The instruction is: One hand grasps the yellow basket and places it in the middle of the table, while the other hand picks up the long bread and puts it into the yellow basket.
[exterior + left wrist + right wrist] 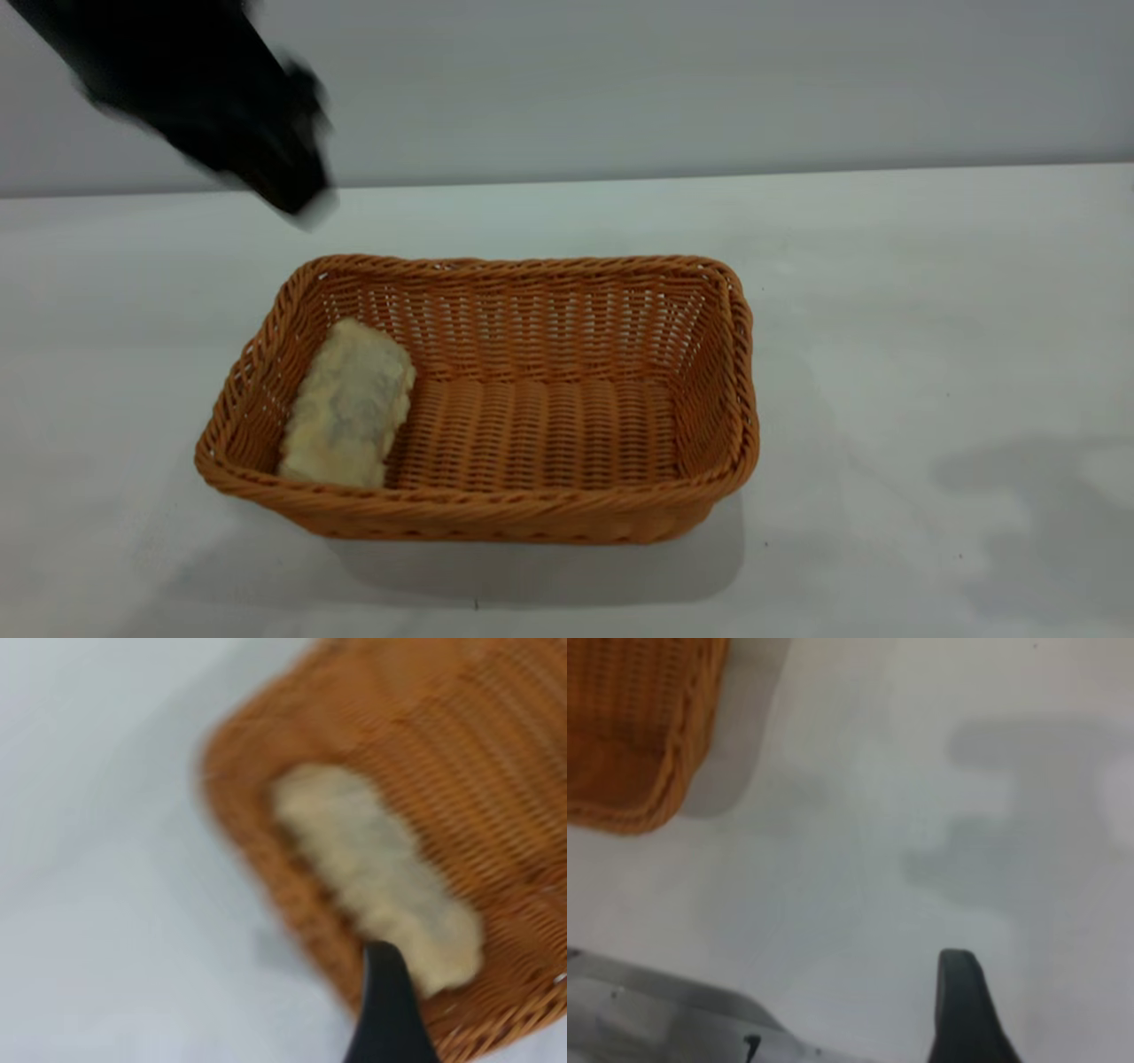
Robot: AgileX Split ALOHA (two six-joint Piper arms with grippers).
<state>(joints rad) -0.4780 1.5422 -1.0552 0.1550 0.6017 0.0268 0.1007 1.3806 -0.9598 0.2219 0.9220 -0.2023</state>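
In the middle of the white table [886,292] sits the yellow basket [496,518], a large woven wicker one with flared sides and a braided rim. Inside it, at the end nearest the left arm, lies the long bread [348,405], pale rough underside up, leaning against the basket's side wall with one end touching the near rim. Nothing holds the bread.

The left gripper [297,190] hangs in the air above the table behind the basket's far left corner, well apart from basket and bread. It shows as a dark smear, and whether its fingers are apart or together cannot be told. The left wrist view looks down on the bread in the basket, with one dark fingertip [385,1010] at the edge.

The right gripper is outside the exterior view. The right wrist view shows one dark fingertip [966,1005] over bare table, the basket's corner well away; its fingers' state cannot be told either.

Judged from this, both parts of the task look done: basket centred, bread inside. What seems left is for each arm to draw clear without knocking the basket
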